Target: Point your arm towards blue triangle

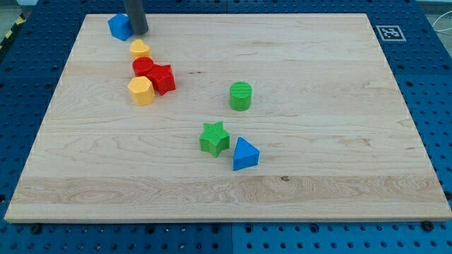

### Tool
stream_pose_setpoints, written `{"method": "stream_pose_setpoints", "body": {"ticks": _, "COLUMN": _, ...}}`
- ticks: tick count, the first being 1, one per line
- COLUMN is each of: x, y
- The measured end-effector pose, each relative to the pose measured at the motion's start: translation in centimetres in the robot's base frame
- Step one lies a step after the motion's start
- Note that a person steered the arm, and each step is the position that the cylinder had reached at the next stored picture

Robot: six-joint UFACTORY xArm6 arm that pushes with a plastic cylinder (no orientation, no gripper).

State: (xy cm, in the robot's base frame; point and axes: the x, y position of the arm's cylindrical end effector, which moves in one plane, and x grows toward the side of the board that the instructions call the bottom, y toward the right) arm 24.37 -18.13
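Note:
The blue triangle (244,154) lies a little below the board's middle, with a green star (214,137) close by on its upper left. My tip (139,32) is at the view's top left, right beside a blue block (119,27) on its left. The tip is far from the blue triangle, up and to the left of it.
Below the tip sits a cluster: a yellow block (140,49), a red round block (143,67), a red star-like block (162,78) and a yellow hexagonal block (141,91). A green cylinder (241,96) stands near the middle. The wooden board (339,141) lies on a blue pegboard table.

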Motion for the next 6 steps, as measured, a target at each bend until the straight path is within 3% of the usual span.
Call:
{"method": "stream_pose_setpoints", "body": {"ticks": 3, "x": 0.1, "y": -1.6}}
{"method": "stream_pose_setpoints", "body": {"ticks": 6, "x": -1.1, "y": 6.2}}
